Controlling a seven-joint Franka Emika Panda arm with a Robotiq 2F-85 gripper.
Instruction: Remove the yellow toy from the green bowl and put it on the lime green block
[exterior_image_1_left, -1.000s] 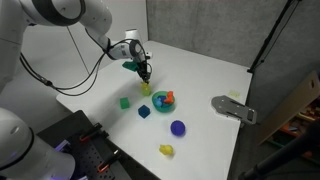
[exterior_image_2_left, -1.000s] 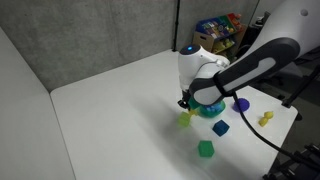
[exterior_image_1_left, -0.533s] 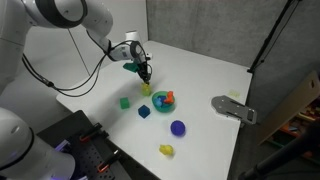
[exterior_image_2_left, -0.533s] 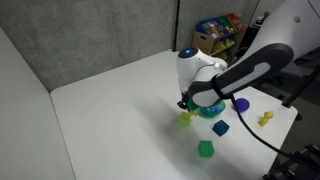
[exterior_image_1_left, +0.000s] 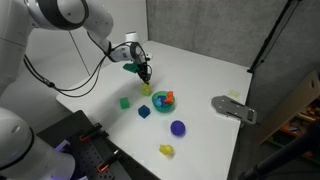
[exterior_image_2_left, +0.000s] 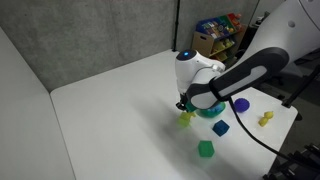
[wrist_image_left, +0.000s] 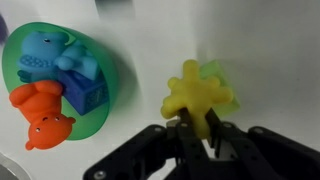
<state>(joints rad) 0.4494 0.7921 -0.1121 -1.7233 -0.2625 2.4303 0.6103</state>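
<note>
In the wrist view my gripper (wrist_image_left: 198, 128) is shut on the yellow toy (wrist_image_left: 195, 95), a small star-like piece. It sits directly over the lime green block (wrist_image_left: 222, 82), which shows only as a pale green edge behind the toy; I cannot tell if they touch. The green bowl (wrist_image_left: 105, 95) lies to the left and holds a blue toy, a blue cube and an orange toy. In both exterior views the gripper (exterior_image_1_left: 146, 76) (exterior_image_2_left: 184, 105) hangs just above the lime green block (exterior_image_1_left: 146, 89) (exterior_image_2_left: 185, 118), beside the green bowl (exterior_image_1_left: 164, 100) (exterior_image_2_left: 210, 110).
On the white table lie a darker green cube (exterior_image_1_left: 125, 102) (exterior_image_2_left: 206, 148), a dark blue cube (exterior_image_1_left: 144, 111) (exterior_image_2_left: 220, 128), a round blue-purple thing (exterior_image_1_left: 177, 127) (exterior_image_2_left: 241, 104) and a larger yellow toy (exterior_image_1_left: 166, 150) (exterior_image_2_left: 265, 118). A grey device (exterior_image_1_left: 233, 108) sits at the table edge.
</note>
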